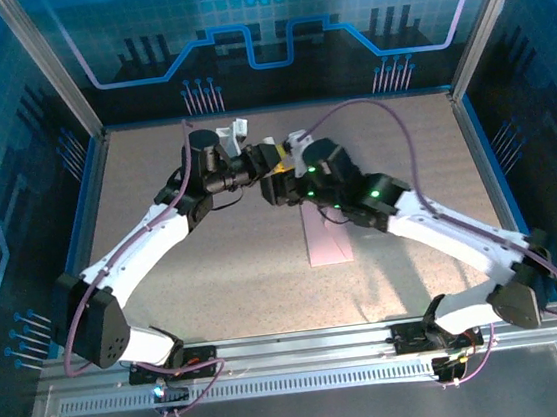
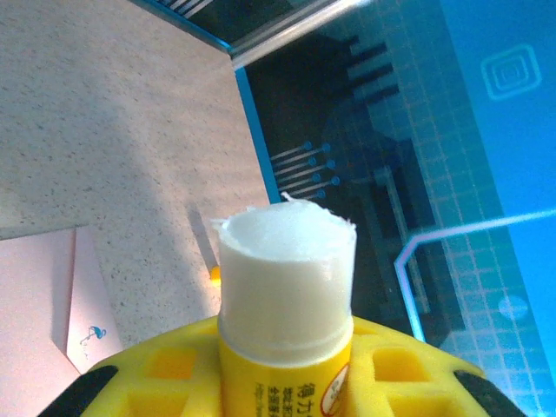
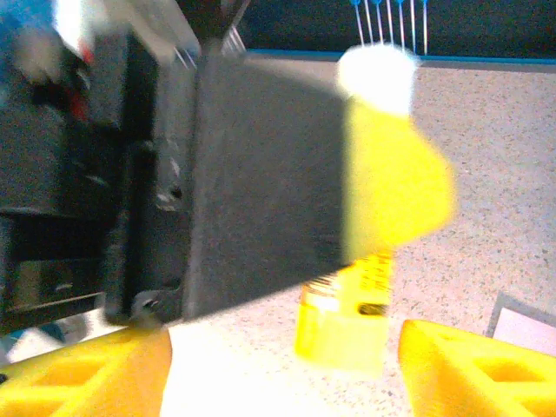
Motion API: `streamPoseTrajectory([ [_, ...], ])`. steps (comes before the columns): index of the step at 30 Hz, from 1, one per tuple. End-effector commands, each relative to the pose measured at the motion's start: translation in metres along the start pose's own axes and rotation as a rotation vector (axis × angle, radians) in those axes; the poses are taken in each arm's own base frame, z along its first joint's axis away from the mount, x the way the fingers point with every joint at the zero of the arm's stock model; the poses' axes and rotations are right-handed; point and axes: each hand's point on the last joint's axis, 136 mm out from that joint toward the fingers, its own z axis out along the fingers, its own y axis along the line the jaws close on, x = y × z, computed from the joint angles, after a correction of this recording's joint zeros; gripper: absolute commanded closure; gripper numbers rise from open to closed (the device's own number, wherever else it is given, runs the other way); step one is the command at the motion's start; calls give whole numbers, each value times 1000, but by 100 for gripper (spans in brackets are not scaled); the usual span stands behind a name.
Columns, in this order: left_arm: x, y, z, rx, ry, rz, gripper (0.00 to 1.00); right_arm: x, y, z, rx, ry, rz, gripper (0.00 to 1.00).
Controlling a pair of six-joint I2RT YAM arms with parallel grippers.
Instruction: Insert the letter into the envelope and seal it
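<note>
Pale pink paper envelope flat on counter. Sealing step, I judge: left fingers pinch uncapped yellow glue stick, my right fingers spread. Next: glue onto flap.

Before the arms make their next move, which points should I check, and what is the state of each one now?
1. Glue stick gripped by the left gripper: ok, the yellow fingers clamp its body.
2. Cap off the stick: ok, its white tip is bare.
3. Right gripper free of the stick: ok, its jaws stand apart, though that view is blurred.
4. Envelope lying flat on the table: ok.
5. Envelope flap open and reachable for gluing: cannot tell, the right arm covers its far end from above.
6. Letter inside the envelope: cannot tell.
</note>
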Motion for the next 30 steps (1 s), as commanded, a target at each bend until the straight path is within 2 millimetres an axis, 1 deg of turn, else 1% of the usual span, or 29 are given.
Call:
streamPoseTrajectory([
  [1,8,5,1,55,70,116,100,8,-20,-33,6,55,115,26],
  [3,11,10,1,49,88,199,100,12,-45,-49,84,60,127,24],
  [5,17,11,0,62,99,301,100,15,-66,-62,139,51,145,22],
  [8,28,13,-6,92,95,480,99,18,-92,-79,197,38,178,19],
  [11,36,16,-15,112,57,633,97,24,-115,-89,250,47,210,17],
  [12,39,17,-18,114,49,670,97,26,-122,-91,266,57,223,17],
  [14,44,18,-24,122,37,740,94,34,-138,-94,309,95,257,17],
  [17,51,18,-29,131,38,800,89,48,-164,-95,378,170,315,17],
  [20,59,11,-34,174,44,862,82,60,-184,-95,449,245,340,18],
  [22,66,10,-36,196,70,877,77,69,-198,-94,514,295,356,18],
  [25,69,12,-33,198,93,887,75,83,-220,-91,603,350,391,17],
  [27,74,15,-31,184,101,922,79,92,-233,-88,643,373,424,17],
  [29,77,19,-28,149,106,973,88,100,-245,-88,696,389,442,17],
  [30,79,21,-27,133,113,987,91,103,-251,-89,722,396,448,17],
])
